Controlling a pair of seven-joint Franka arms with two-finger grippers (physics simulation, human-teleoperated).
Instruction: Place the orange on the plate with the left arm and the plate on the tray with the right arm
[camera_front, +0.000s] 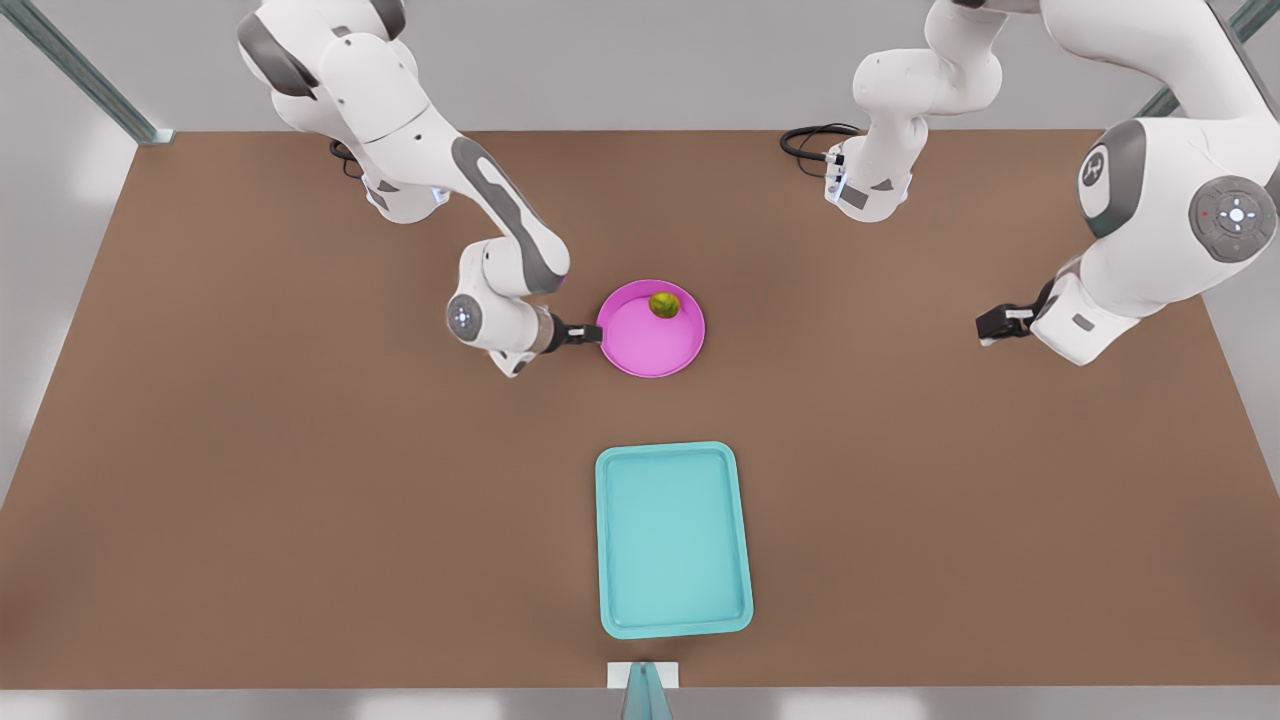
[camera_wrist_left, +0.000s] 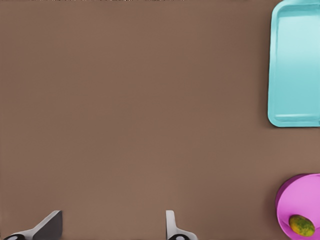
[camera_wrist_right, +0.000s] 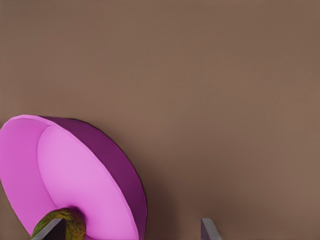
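Brown table (camera_front: 250, 450): right hand (camera_front: 590, 335) at plate (camera_front: 645, 345) rim.

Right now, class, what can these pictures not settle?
- Whether the right gripper touches the plate: too small in the front view; the right wrist view's edge cuts off all but its fingertips.
- Part of the orange: right wrist view, a finger covers it.

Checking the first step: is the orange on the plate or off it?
On it. The orange sits inside the magenta plate, against its far rim; the plate is on the table, not the teal tray.
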